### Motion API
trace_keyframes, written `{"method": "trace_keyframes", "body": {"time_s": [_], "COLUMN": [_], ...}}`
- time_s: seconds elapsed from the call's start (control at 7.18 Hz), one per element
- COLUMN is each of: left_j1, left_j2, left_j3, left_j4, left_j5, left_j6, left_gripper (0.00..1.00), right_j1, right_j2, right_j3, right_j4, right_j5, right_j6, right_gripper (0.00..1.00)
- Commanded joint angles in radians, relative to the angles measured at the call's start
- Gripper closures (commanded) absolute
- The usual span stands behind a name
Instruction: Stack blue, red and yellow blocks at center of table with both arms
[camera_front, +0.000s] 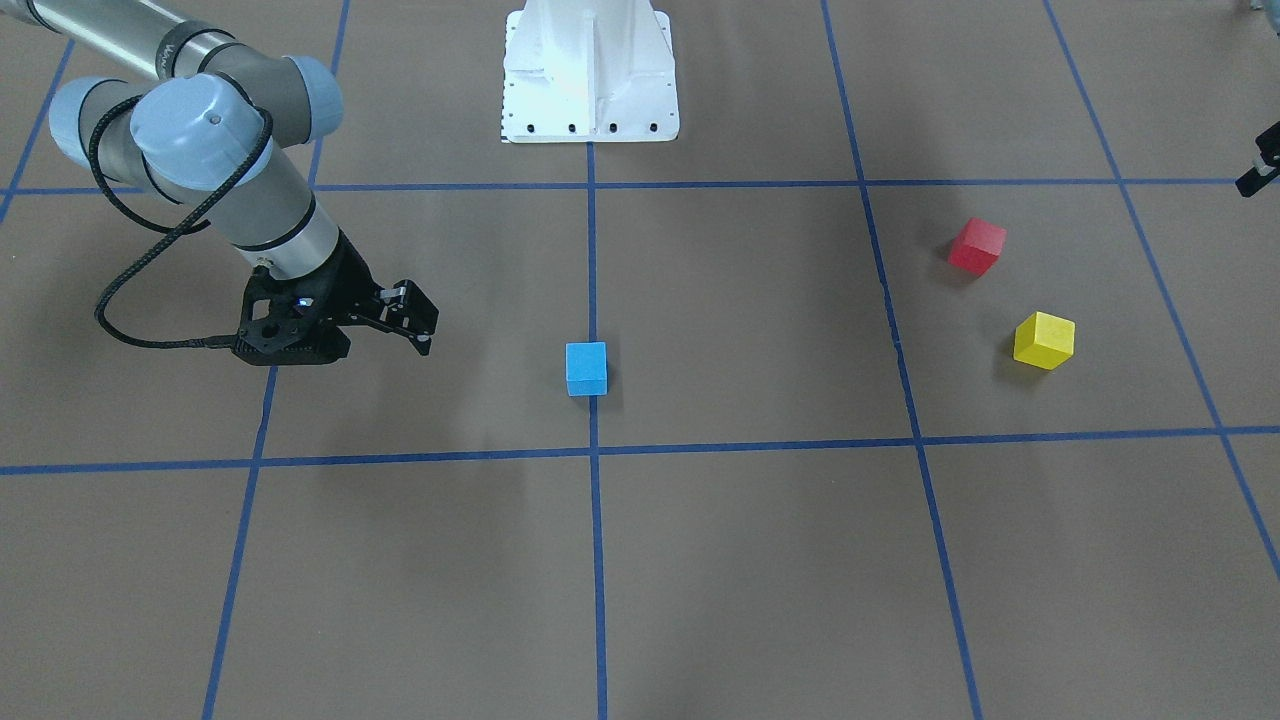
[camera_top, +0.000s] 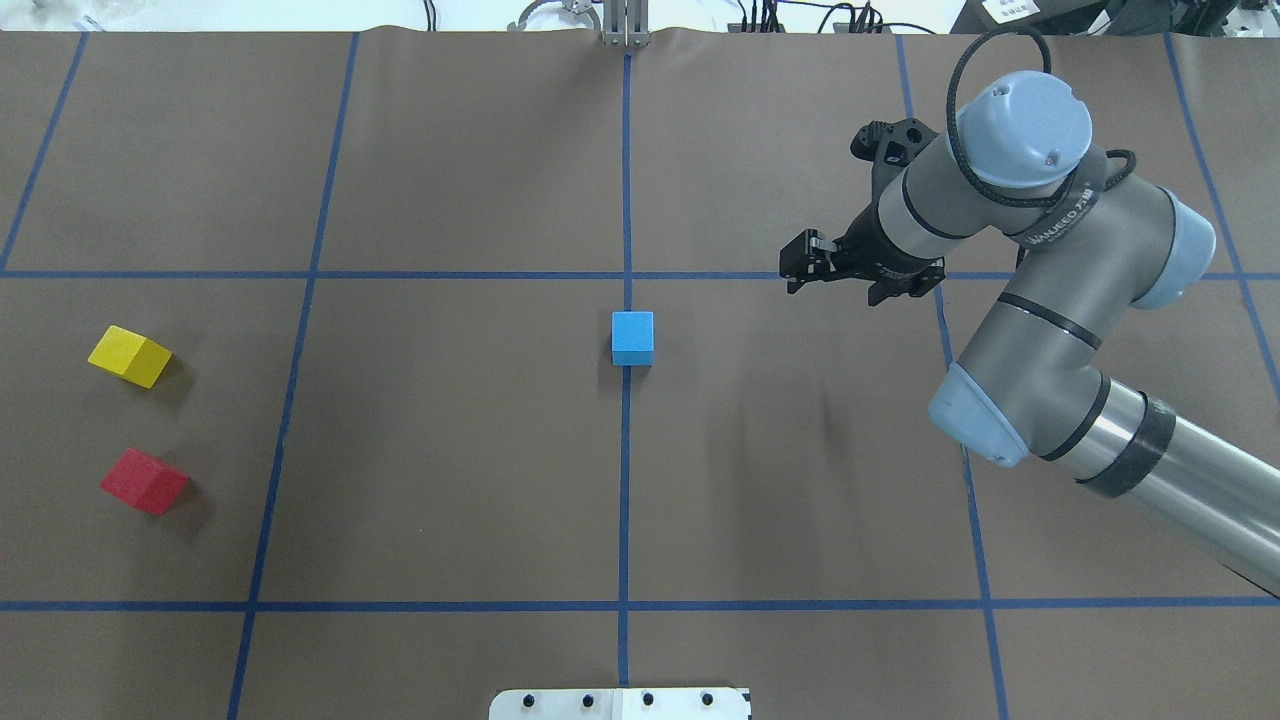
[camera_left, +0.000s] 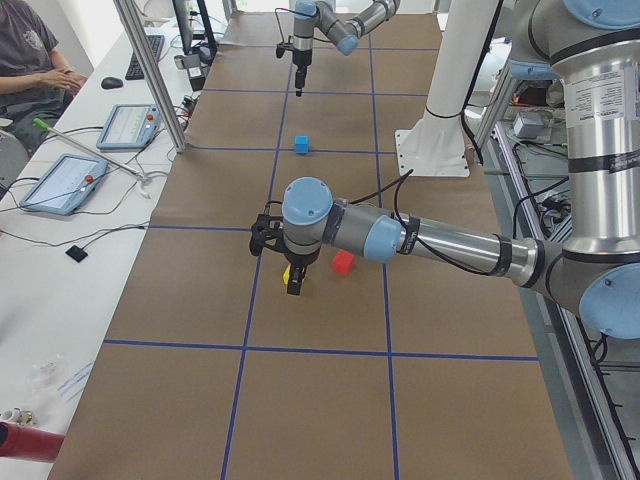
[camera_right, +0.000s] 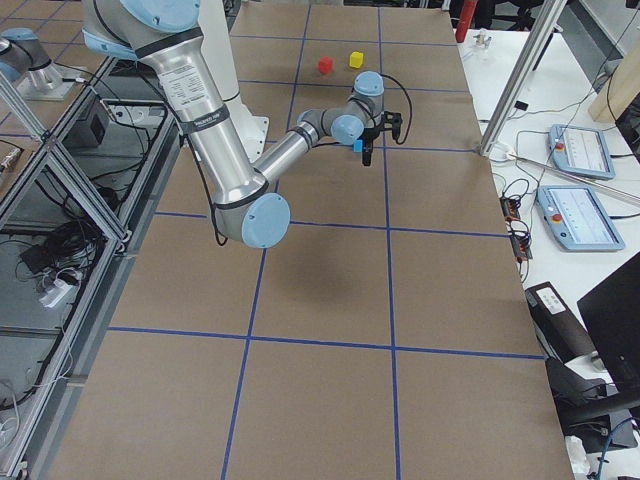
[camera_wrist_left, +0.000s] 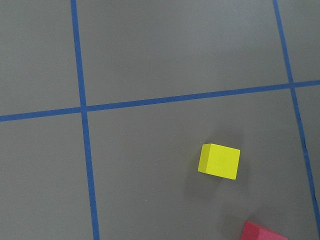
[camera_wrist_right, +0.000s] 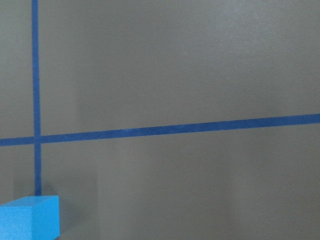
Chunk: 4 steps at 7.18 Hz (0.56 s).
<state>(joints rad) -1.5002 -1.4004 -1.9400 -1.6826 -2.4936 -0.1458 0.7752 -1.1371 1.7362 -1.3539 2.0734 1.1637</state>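
Note:
The blue block (camera_top: 632, 337) sits on the blue tape line at the table's centre, also seen in the front view (camera_front: 586, 368). The red block (camera_top: 143, 480) and the yellow block (camera_top: 128, 356) lie apart at the table's left end. My right gripper (camera_top: 797, 272) hangs open and empty to the right of the blue block, clear of it; its wrist view shows the block's corner (camera_wrist_right: 30, 216). My left gripper (camera_left: 293, 285) hovers over the yellow block in the exterior left view; I cannot tell whether it is open. The left wrist view shows the yellow block (camera_wrist_left: 219, 161) and the red block's edge (camera_wrist_left: 262, 232).
The white robot base (camera_front: 590, 75) stands at the table's near side, in the middle. Blue tape lines (camera_top: 627, 500) grid the brown table. An operator (camera_left: 30, 60) sits beside tablets (camera_left: 60, 180) along the far side.

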Motion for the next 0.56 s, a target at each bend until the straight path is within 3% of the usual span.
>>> {"method": "trace_keyframes", "body": {"time_s": [0.0,0.14,0.42], "left_j1": [0.000,0.002,0.052], "left_j2": [0.001,-0.006,-0.015], "left_j3": [-0.001,-0.001,0.001], "left_j4": [-0.003,-0.009,-0.168], "left_j5": [-0.002,-0.002,0.007], "left_j6": [-0.001,-0.050,-0.320], "left_gripper": [0.00,0.00,0.00], "right_j1": [0.024,0.051,0.103], "right_j2": [-0.082,-0.140,-0.211], "right_j3": [0.028,0.046,0.074], "right_j4": [0.002,0.003,0.006], "right_j5": [0.001,0.002,0.026], "right_j6": [-0.047,-0.134,-0.177], "right_gripper": [0.00,0.00,0.00]}}
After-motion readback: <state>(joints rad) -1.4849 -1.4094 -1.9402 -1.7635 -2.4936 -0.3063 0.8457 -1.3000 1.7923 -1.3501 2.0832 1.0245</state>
